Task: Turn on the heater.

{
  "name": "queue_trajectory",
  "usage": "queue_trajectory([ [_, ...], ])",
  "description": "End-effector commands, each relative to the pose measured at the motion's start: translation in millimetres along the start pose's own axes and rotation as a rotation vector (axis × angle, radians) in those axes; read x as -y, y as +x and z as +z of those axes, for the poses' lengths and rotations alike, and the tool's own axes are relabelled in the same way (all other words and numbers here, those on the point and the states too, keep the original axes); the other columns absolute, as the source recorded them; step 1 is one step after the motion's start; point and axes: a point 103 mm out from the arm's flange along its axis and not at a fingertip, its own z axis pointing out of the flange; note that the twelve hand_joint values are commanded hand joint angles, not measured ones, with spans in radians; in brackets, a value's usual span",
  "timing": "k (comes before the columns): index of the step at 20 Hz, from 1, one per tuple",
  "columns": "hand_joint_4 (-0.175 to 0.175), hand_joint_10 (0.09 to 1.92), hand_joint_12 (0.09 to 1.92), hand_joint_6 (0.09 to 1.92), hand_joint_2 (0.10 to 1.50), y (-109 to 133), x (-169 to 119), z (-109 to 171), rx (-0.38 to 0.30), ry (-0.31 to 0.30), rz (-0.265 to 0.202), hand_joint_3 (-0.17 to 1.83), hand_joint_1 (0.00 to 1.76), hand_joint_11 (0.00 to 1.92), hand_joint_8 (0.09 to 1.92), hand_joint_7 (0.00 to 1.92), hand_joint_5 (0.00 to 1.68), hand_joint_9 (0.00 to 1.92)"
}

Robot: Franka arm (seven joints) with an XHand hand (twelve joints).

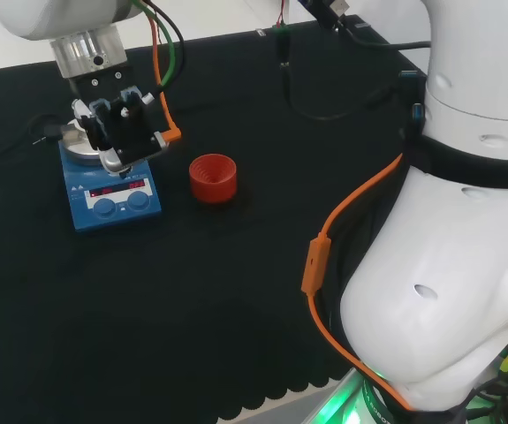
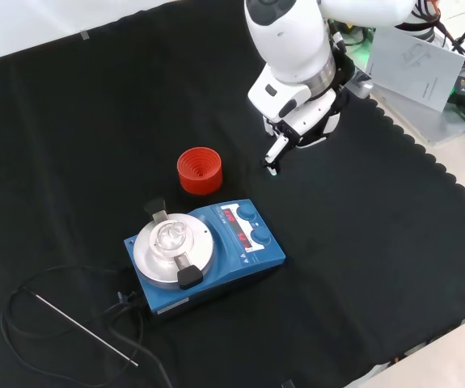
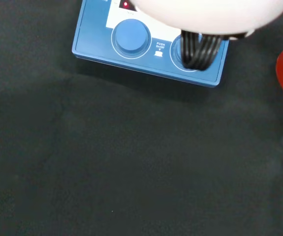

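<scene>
- One arm link, mine, takes up the head view's right side; black cloth covers the bench.
- Blue heater sits near the cloth's middle in the front view, round metal plate on top, red display lit, two blue knobs facing the arm.
- Red ribbed stand stands just beside the heater, apart from it.
- Hand hovers above the knob side, fingers curled, holding nothing, one finger poking downward.
- In the wrist view a black finger covers one knob; can't tell if it touches.
- Risk, I reckon: finger slips off the knob's edge or shoves the heater sideways; it could twist the knob instead of pressing it, or hit the wrong knob.
</scene>
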Motion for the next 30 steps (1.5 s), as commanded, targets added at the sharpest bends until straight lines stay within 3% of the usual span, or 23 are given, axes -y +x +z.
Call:
queue_trajectory([
  [1,-0.047,1.8,1.3,0.91,0.57,0.7,-6.9,2.3,0.073,0.087,-0.031,1.13,1.53,1.29,1.92,1.46,0.38,1.51],
  [6,-0.04,1.79,1.29,0.91,0.59,2.9,-11.0,7.1,0.102,0.142,-0.055,1.12,1.53,1.29,1.92,1.47,0.32,1.52],
  [13,-0.038,1.79,1.29,0.92,0.61,-2.3,-5.8,18.2,0.053,0.138,-0.072,1.11,1.52,1.31,1.92,1.47,0.32,1.51],
  [18,-0.041,1.78,1.29,0.91,0.61,-9.7,5.2,31.5,-0.014,0.102,-0.045,1.1,1.51,1.31,1.92,1.47,0.3,1.51],
  [21,-0.044,1.78,1.28,0.89,0.6,-13.3,5.0,36.4,-0.014,0.125,-0.023,1.1,1.52,1.31,1.92,1.47,0.26,1.52],
  [26,-0.055,1.77,1.29,0.87,0.6,-21.4,3.5,37.4,-0.067,0.116,0.052,1.09,1.52,1.32,1.92,1.48,0.22,1.53],
  [30,-0.06,1.79,1.33,0.8,0.59,-17.3,1.9,39.1,-0.075,0.127,0.051,1.1,1.53,1.36,1.92,1.5,0.18,1.55],
])
